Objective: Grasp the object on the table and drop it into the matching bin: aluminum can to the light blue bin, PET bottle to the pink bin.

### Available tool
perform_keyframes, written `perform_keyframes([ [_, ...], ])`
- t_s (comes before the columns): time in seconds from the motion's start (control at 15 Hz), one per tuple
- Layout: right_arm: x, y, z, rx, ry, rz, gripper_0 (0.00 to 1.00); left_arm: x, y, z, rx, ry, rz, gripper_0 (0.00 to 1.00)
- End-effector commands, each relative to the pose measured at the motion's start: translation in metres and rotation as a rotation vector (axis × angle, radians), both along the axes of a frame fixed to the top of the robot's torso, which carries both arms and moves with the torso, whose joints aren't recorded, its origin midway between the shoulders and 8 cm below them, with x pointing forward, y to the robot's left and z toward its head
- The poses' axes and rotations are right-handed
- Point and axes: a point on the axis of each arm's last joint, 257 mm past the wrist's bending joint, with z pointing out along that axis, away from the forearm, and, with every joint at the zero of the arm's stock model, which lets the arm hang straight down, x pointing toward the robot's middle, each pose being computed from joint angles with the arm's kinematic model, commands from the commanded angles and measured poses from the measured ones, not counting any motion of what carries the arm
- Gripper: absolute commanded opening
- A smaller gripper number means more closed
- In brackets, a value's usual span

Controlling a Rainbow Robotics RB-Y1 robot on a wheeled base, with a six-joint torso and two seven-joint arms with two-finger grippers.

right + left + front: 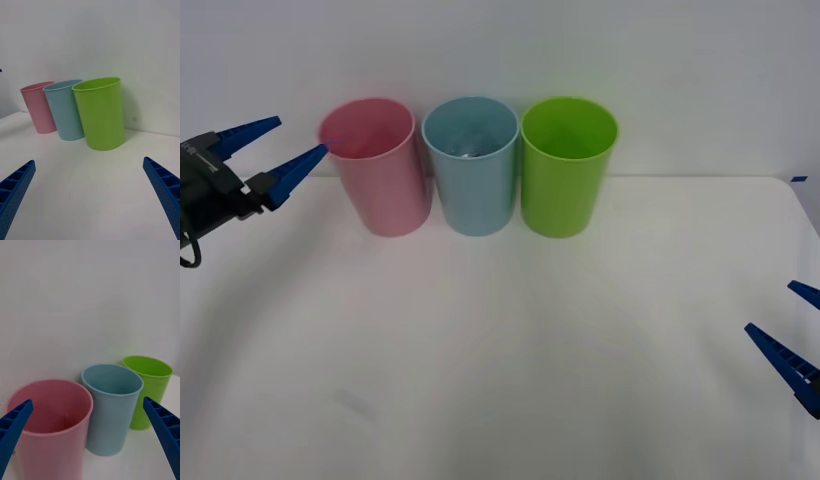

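- front view: left gripper (283,146) hangs with fingers spread wide and empty, raised just beside the pink bin (380,170) rim.
- light blue bin (472,165) holds something pale and glinting, perhaps the can; i cannot tell.
- right gripper (792,328) is open, low, well apart; table (500,350) bears no can.

Wide white table (510,350), bearing three upright bins in a row at the far edge: pink bin (380,170), light blue bin (473,170), lime green bin (565,170).

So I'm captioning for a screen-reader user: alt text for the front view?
Pink bin, light blue bin and lime green bin stand in a row on the white table. The open left hand hovers beside the pink bin; the right hand waits opposite.
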Motion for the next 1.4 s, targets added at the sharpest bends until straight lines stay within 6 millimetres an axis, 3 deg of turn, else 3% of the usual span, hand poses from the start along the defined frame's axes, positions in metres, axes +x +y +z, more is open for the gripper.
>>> perform_keyframes([
  [0.07, 0.000, 0.000, 0.000, 0.000, 0.000, 0.000, 1.00, -0.024, 0.026, -0.029, 0.054, 0.041, 0.013, 1.00],
  [0.2, 0.000, 0.000, 0.000, 0.000, 0.000, 0.000, 1.00, -0.044, 0.042, -0.051, 0.106, 0.077, 0.007, 1.00],
  [0.6, 0.000, 0.000, 0.000, 0.000, 0.000, 0.000, 1.00, -0.102, 0.083, -0.092, 0.205, 0.155, -0.051, 1.00],
  [0.87, 0.000, 0.000, 0.000, 0.000, 0.000, 0.000, 1.00, -0.115, 0.112, -0.122, 0.259, 0.158, -0.033, 1.00],
  [1.07, 0.000, 0.000, 0.000, 0.000, 0.000, 0.000, 1.00, -0.125, 0.124, -0.124, 0.228, 0.163, -0.013, 1.00],
  [1.4, 0.000, 0.000, 0.000, 0.000, 0.000, 0.000, 1.00, -0.134, 0.125, -0.128, 0.199, 0.179, -0.012, 1.00],
])
